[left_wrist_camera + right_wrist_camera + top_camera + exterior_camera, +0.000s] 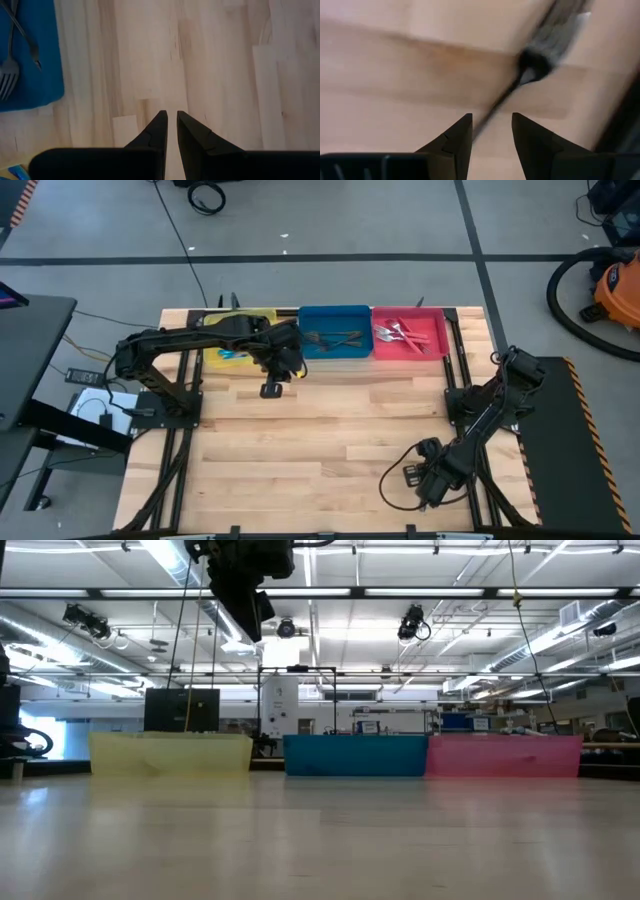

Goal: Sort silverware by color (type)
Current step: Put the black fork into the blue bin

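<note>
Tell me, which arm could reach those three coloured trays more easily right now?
The left. Its tool hangs just in front of the blue rectangular tray, while the right tool rests at the table's near right corner, far from the trays.

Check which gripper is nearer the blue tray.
Left. The left gripper hangs just in front of the blue tray's near-left corner; the right gripper sits far off by the table's near-right edge.

The table (pixel 320 440) is pale wood planks, smooth and matt. The blue tray (pixel 335 332) looks like matt plastic. The forks (pixel 12 60) in it are grey metal with a dull sheen. The fingers (pixel 155 135) are matt black.
</note>
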Motion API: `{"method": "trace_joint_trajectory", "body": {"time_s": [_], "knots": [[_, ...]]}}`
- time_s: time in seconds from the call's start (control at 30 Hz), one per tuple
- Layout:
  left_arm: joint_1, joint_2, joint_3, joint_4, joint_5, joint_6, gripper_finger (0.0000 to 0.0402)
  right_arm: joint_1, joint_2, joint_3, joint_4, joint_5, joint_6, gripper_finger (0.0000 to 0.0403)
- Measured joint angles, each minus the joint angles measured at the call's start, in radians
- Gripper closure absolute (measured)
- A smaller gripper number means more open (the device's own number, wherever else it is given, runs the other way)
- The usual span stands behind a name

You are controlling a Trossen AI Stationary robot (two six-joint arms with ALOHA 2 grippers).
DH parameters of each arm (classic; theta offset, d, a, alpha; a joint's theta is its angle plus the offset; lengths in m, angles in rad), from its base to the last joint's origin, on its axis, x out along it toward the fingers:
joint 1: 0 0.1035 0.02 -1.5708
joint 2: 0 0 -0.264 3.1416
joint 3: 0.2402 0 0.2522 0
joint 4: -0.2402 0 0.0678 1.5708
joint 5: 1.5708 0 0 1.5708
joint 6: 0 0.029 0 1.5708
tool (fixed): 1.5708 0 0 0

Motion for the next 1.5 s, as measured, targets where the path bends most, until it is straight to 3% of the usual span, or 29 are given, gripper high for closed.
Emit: {"method": "trace_joint_trajectory", "body": {"time_s": [0.2,0.47,0.83,1.3,1.5], "knots": [[0.0,0.0,0.0,0.014,0.0,-0.025,0.0361,-0.003,0.002,0.0,-0.053,-0.005,0.003,0.0257],[0.0,0.0,0.0,0.014,0.0,-0.027,0.0361,-0.013,0.006,-0.06,0.059,-0.006,0.005,0.0257],[0.0,0.0,0.0,0.015,0.0,-0.027,0.0361,-0.025,0.012,-0.071,0.068,-0.004,-0.004,0.0259],[0.0,0.0,0.0,0.015,0.0,-0.026,0.0361,-0.024,0.009,-0.104,0.115,0.008,-0.036,0.0388],[0.0,0.0,0.0,0.014,0.0,-0.018,0.0361,-0.023,0.011,-0.096,0.1,0.025,-0.061,0.0387]]}}
